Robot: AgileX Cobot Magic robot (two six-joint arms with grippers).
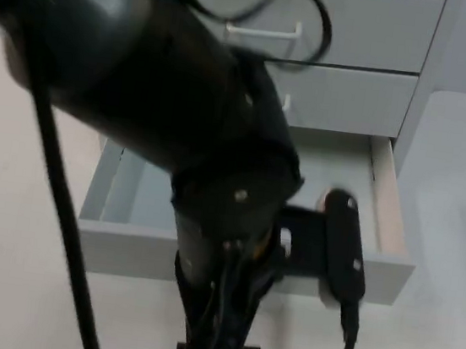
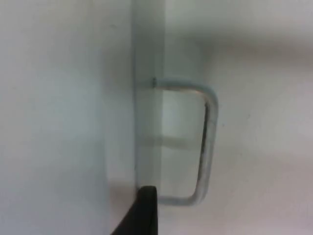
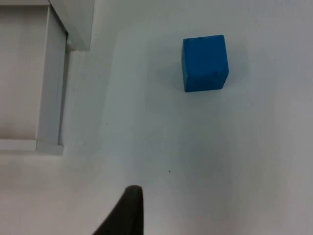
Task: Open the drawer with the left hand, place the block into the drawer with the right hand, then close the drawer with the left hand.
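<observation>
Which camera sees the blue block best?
The right wrist view: the blue block sits in full sight on the white table, beside the open drawer. The top and left wrist views give nothing of it.
</observation>
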